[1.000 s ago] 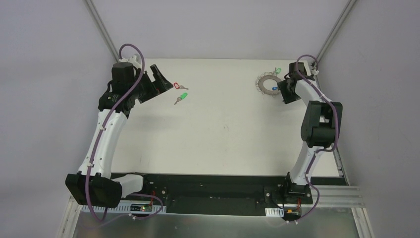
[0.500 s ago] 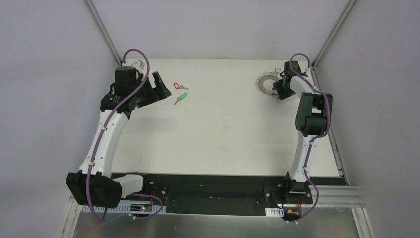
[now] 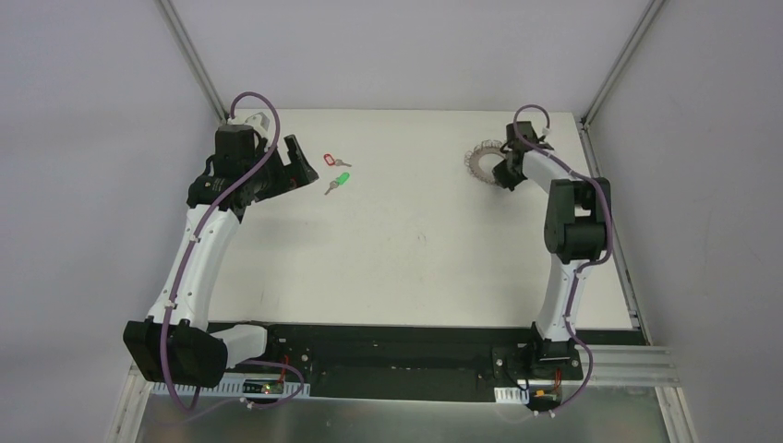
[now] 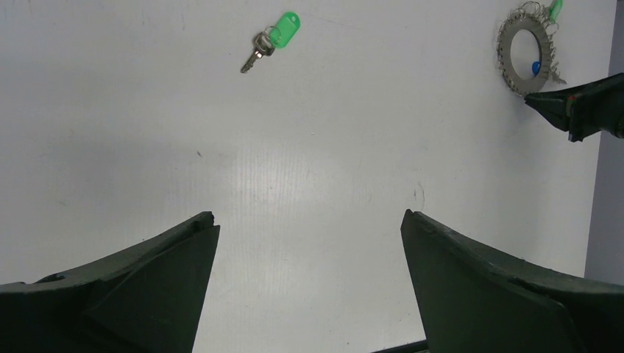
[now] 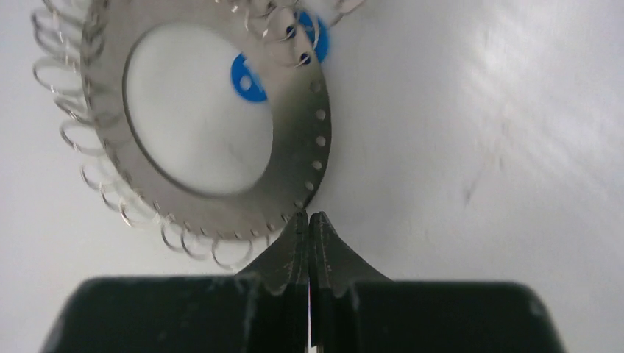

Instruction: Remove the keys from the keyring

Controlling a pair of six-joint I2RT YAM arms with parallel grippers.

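Observation:
The keyring [image 5: 294, 147], a flat grey ring edged with wire loops, lies on the white table at the far right [image 3: 475, 157]. A blue tag [image 5: 246, 77] shows through its centre, and the left wrist view shows a green tag [image 4: 555, 9] at its far edge. My right gripper [image 5: 309, 215] is shut, its tips touching the ring's near rim with nothing visibly between them. Two loose keys lie far left: a red-tagged one [image 3: 331, 159] and a green-tagged one [image 3: 341, 179]. My left gripper [image 4: 307, 217] hangs wide open and empty beside them [image 3: 297, 164].
The table's right edge [image 3: 605, 231] runs close behind my right arm. The black base rail [image 3: 397, 355] crosses the near edge. The right gripper's dark tip [image 4: 570, 110] shows in the left wrist view next to the keyring [image 4: 504, 48].
My right gripper closed from part-open to shut and moved left. The keyring slid left with it. The left arm has barely moved.

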